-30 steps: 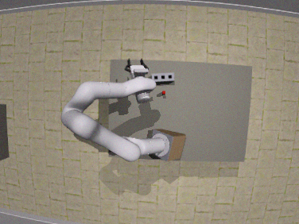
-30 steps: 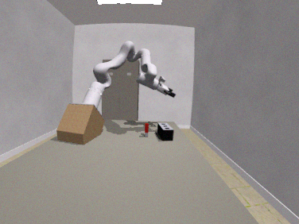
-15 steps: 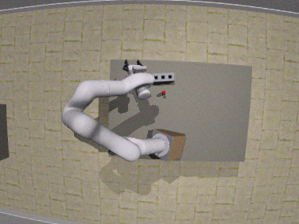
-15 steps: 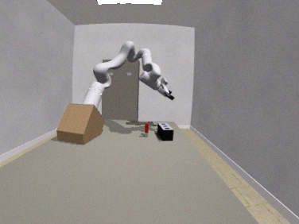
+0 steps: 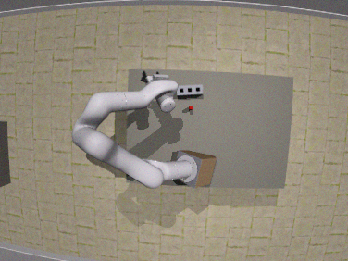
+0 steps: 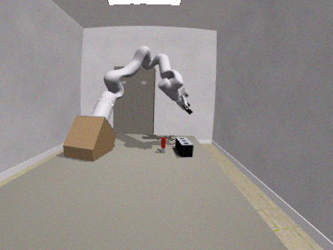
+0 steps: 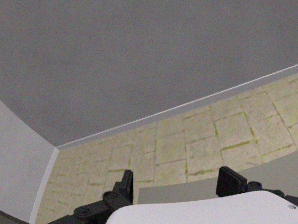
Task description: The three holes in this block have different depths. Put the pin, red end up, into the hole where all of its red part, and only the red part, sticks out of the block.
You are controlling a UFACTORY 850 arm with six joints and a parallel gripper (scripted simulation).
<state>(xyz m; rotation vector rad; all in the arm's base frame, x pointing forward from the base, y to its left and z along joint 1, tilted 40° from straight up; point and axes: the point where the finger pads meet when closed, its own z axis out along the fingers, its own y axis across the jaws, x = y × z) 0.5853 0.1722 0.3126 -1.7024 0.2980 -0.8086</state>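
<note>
Hovering high over the surface's (image 5: 259,139) far-left corner, hand (image 5: 151,76) spread wide, holding nothing. Pin (image 6: 163,144) stands upright, red end up, just beside block (image 6: 184,147) near the far edge. Looks light, rigid, tippy; I'd grip the red part.

The upright red-tipped pin (image 6: 163,144) is seen just left of the black three-holed block (image 6: 184,147), apart, the wide-open gripper (image 6: 186,106) held above both.
</note>
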